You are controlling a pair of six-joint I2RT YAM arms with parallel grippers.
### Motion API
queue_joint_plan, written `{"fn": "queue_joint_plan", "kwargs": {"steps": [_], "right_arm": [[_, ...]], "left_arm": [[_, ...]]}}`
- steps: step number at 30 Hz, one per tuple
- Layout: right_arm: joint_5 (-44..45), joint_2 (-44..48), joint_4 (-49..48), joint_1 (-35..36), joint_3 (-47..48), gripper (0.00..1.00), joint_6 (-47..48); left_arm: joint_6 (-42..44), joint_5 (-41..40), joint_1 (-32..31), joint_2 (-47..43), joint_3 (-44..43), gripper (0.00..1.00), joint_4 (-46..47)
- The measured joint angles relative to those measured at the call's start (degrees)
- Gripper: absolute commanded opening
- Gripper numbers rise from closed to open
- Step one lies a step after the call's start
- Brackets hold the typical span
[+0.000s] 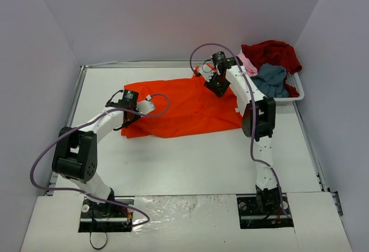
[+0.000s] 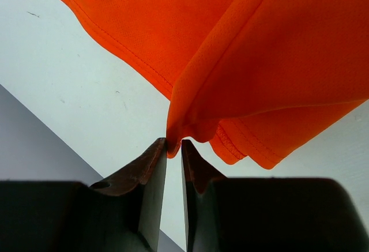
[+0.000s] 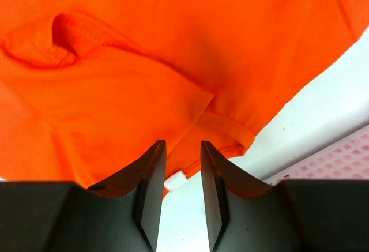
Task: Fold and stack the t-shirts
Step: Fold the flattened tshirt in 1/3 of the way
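Left hand [image 2: 174,142], centre-left in the top view: jaws a narrow slit apart, a fold of the orange-red t-shirt [image 1: 179,105] touching the tips. The shirt lies spread mid-frame on the white tabletop [image 1: 190,160]. Right hand [image 3: 183,143] is over the shirt's upper-right edge, jaws apart with nothing between; the white basket [image 1: 295,87] at upper right holds the pale pink t-shirt [image 1: 249,64], grey-blue t-shirt [image 1: 270,79] and dark red t-shirt [image 1: 271,53].

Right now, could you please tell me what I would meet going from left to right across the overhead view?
left gripper → orange-red t-shirt → right gripper → pale pink t-shirt → grey-blue t-shirt. The dark red t-shirt and the basket overlap the last ones, so I leave them out.
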State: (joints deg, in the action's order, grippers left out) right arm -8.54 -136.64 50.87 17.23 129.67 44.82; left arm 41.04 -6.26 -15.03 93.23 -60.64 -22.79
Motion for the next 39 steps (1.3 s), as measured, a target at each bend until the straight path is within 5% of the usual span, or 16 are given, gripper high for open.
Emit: {"fn": "queue_joint_plan", "kwargs": {"steps": [11, 27, 39], "right_arm": [[0.63, 0.48, -7.23, 0.04, -0.76, 0.31, -4.55], [-3.3, 30.36, -9.25, -3.15, -33.2, 0.34, -8.61], [-5.66, 31.43, -9.97, -4.02, -39.47, 0.33, -9.77]], "left_arm": [[-1.16, -0.02, 0.0, -0.68, 0.0, 0.17, -0.46], [-5.25, 6.05, 0.13, -13.07, 5.11, 0.25, -6.27], [-5.51, 9.86, 1.66, -6.1, 9.03, 0.25, -6.62]]}}
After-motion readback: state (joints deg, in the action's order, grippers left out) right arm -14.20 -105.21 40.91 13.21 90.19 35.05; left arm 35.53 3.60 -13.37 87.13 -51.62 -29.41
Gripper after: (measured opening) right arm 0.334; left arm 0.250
